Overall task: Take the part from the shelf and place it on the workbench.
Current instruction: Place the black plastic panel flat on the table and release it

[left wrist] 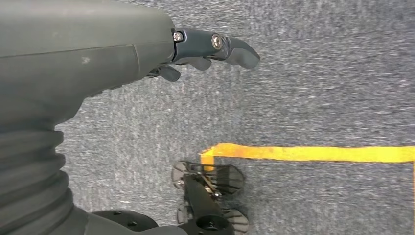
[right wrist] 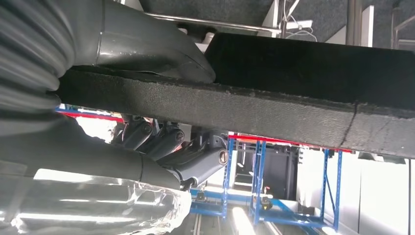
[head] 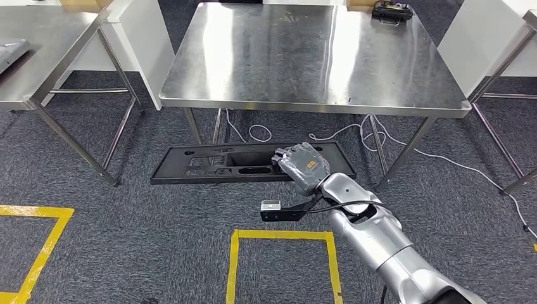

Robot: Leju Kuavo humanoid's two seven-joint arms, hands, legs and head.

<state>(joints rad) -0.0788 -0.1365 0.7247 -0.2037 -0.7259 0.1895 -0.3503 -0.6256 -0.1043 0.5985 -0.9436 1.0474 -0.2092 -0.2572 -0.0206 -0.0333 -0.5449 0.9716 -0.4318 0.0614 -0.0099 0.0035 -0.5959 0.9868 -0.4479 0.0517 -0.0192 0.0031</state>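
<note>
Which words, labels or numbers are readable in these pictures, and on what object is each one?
No text can be read in any view.
An orange mark on the back of the right hand, which grips the black part: too small and blurred to read.
The dark object at the far edge of the steel workbench: no legible label.
The yellow floor tape carries no writing.

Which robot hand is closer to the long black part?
The right. The right hand grips the black part at one end, in front of the steel table. The left hand hangs over bare carpet, holding nothing.
</note>
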